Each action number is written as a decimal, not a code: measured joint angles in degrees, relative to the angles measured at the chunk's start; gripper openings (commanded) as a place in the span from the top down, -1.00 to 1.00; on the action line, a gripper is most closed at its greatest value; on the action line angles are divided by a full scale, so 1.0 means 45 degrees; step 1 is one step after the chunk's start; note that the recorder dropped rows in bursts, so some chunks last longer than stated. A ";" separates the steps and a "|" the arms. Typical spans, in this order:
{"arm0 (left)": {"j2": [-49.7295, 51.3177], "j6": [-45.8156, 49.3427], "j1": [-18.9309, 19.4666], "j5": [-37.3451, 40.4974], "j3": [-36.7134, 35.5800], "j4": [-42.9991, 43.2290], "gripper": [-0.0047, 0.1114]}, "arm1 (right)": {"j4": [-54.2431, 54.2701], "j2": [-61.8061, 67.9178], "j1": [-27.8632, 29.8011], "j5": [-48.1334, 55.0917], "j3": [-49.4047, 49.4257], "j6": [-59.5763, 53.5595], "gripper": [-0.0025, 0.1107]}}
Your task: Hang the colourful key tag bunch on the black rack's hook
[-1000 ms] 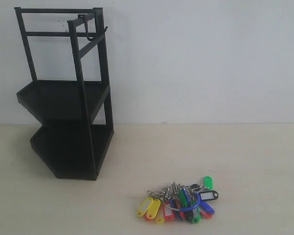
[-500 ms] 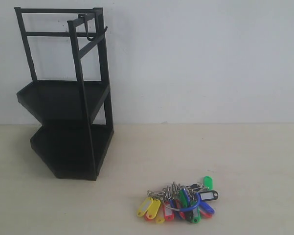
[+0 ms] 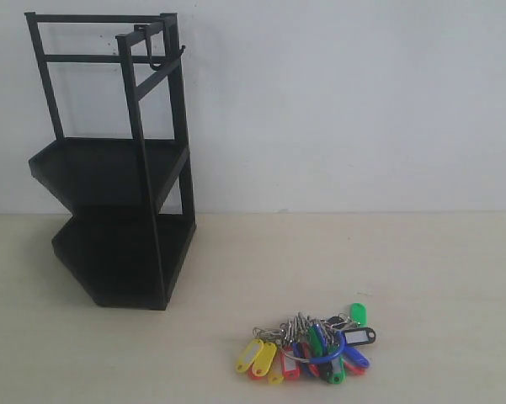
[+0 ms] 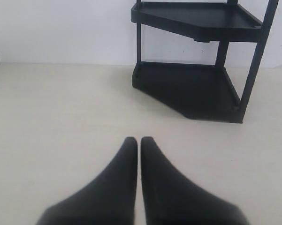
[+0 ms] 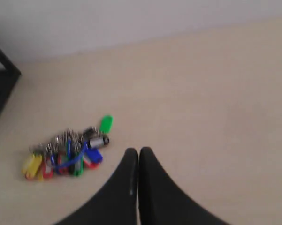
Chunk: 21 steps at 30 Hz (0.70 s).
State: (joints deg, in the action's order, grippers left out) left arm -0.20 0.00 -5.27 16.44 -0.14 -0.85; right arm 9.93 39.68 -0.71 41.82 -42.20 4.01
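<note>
One bunch of colourful plastic key tags [image 3: 307, 349] lies on the table [image 3: 446, 286], long axis side to side, well apart from the tall black metal rack [image 3: 109, 168] and its small curved hook [image 3: 154, 66]. My right fingers [image 5: 131, 161], pressed together, are nearer, the bunch clear of their tips. The left fingers [image 4: 129, 154], also closed, face the rack.

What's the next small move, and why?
Probably open the right gripper and ease it toward the colourful key tag bunch. The bunch lies on the table, apart from the black rack, whose hook is bare. Both the right and the left gripper are shut, empty; the right wrist view has the bunch close.
</note>
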 measured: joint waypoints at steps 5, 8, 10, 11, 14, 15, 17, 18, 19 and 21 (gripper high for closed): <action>0.0000 0.0000 0.0000 0.0000 0.0000 0.0000 0.84 | 0.1459 0.2430 0.0000 0.0965 0.0000 -0.1105 0.96; 0.0000 0.0000 0.0000 0.0000 0.0000 0.0000 0.84 | 0.3769 0.3927 0.0000 0.1553 0.0000 -0.3225 0.96; 0.0000 0.0000 0.0000 0.0000 0.0000 0.0000 0.84 | 0.5517 0.4981 0.0000 0.1795 0.0000 -0.4634 0.96; 0.0000 0.0000 0.0000 0.0000 0.0000 0.0000 0.84 | 0.6535 0.5565 0.0000 0.1883 0.0000 -0.5410 0.96; 0.0000 0.0000 0.0000 0.0000 0.0000 0.0000 0.84 | 0.8843 0.7194 -0.0145 0.1893 0.0000 -0.7198 0.95; 0.0000 0.0000 0.0000 0.0000 0.0000 0.0000 0.84 | 0.9270 0.7599 -0.0291 0.1780 0.0000 -0.7495 0.92; 0.0000 0.0000 0.0000 0.0000 0.0000 0.0000 0.84 | 0.9910 0.8548 -0.0889 0.1190 0.0000 -0.7929 0.80; 0.0000 0.0000 0.0000 0.0000 0.0000 0.0000 0.84 | 1.0044 0.8903 -0.1269 0.0766 0.0000 -0.8026 0.68; 0.0000 0.0000 0.0000 0.0000 0.0000 0.0000 0.84 | 1.0157 0.9402 -0.1676 0.0277 0.0000 -0.8092 0.57; 0.0000 0.0000 0.0000 0.0000 0.0000 0.0000 0.84 | 1.0422 1.0089 -0.2374 -0.0656 0.0000 -0.8139 0.25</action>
State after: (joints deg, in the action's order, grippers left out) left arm -0.20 0.00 -5.27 16.44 -0.14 -0.85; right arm 56.83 85.08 -11.39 38.87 -42.20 -32.62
